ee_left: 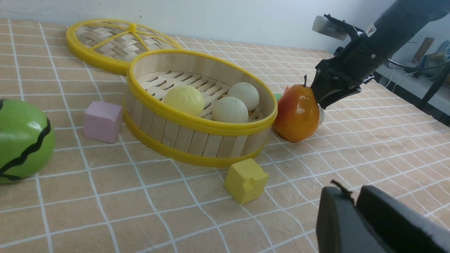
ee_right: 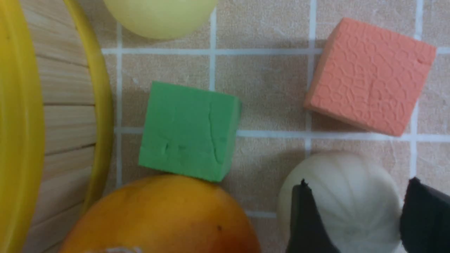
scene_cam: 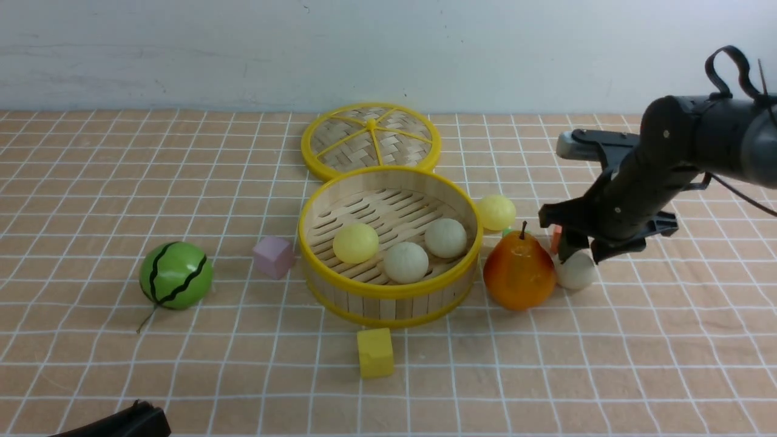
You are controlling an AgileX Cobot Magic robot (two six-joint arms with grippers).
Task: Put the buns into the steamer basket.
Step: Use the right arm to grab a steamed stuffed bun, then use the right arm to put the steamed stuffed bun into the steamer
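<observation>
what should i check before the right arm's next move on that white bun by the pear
1. Right gripper straddles the off-white bun: ok.
2. Jaws shut firmly on the bun: cannot tell.
3. Clearance from the pear: not ok, it sits close beside the bun.
4. Room in the steamer basket: ok, three buns inside, bare floor behind them.
5. Left gripper out of the path: ok, raised and far from the pear.

Upright steamer basket holds one pale yellow bun and two off-white buns; second yellow bun lies beside its right rim, pleated off-white bun farther right.
</observation>
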